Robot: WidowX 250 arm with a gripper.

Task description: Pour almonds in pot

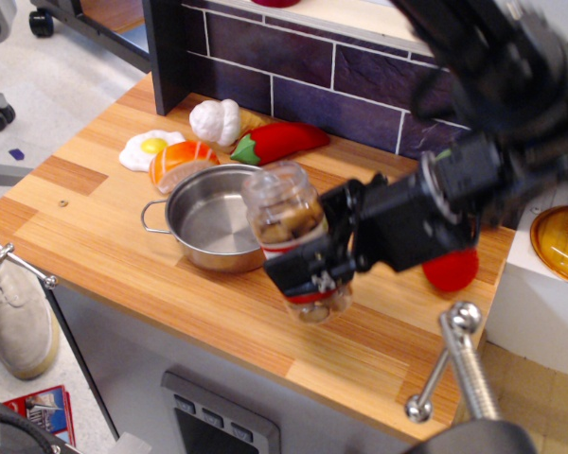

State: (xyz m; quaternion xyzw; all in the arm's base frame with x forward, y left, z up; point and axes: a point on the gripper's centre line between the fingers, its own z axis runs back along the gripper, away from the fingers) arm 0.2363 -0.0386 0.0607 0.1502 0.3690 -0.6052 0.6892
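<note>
My gripper (324, 253) is shut on the clear jar of almonds (290, 238), which has a red-and-white label. The jar is lifted off the counter and tilted, its open top leaning toward the upper left over the right rim of the pot. The shiny steel pot (208, 219) with wire loop handles stands on the wooden counter, left of the gripper. Its inside looks bare. The almonds fill most of the jar.
Toy food lies behind the pot: a fried egg (148, 148), salmon piece (182, 163), ice cream cone and red pepper (282, 142). A red round object (452, 269) sits under the arm. An orange lid (561, 242) rests on a white block at right. A metal clamp (454, 359) stands at front.
</note>
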